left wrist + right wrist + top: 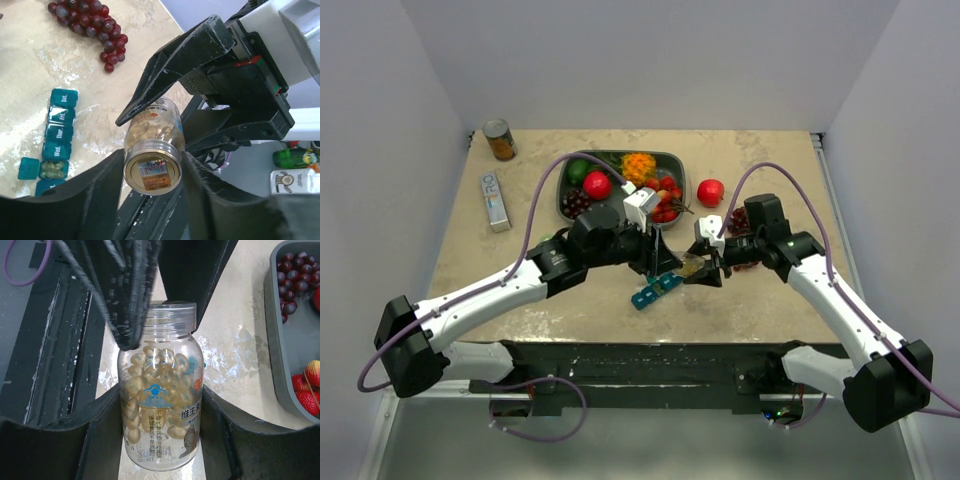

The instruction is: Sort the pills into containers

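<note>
Risks, big to small. Two claws crowd one spot above table (520, 285). R claw (159, 395) grips bottle (161, 365) round its body, held in air. L claw (152, 165) straddles the neck end, fingers hard up to it both sides; can't tell if clamped. If L twists or pulls w/ R grip slack, bottle could spin or drop. If they pull off-axis, fingers may clash. Can't tell if neck is capped: a gold-rimmed disc (152, 175) faces L cam, but neck looks clear from R cam. If open, a steep tip would dump many pills (150, 390) at once. Task's organiser (56, 132) lies flat on table, just L of bottle & nearer the bases, w/ grapes (90, 20) close by. It's a light strip, so a brush from a finger would shove it. Cells are small, so overshoot onto table is likely. One lid (28, 168) stands open; that cell has pills in it. Writing: bottle label is Chinese, "维生…" large, "不能代替药物" small, plus blue logo & cartoon face. Barcode-type sticker on disc, unreadable. On organiser: "Sat.", "Fri.", "Thur.", "Wed.".
</note>
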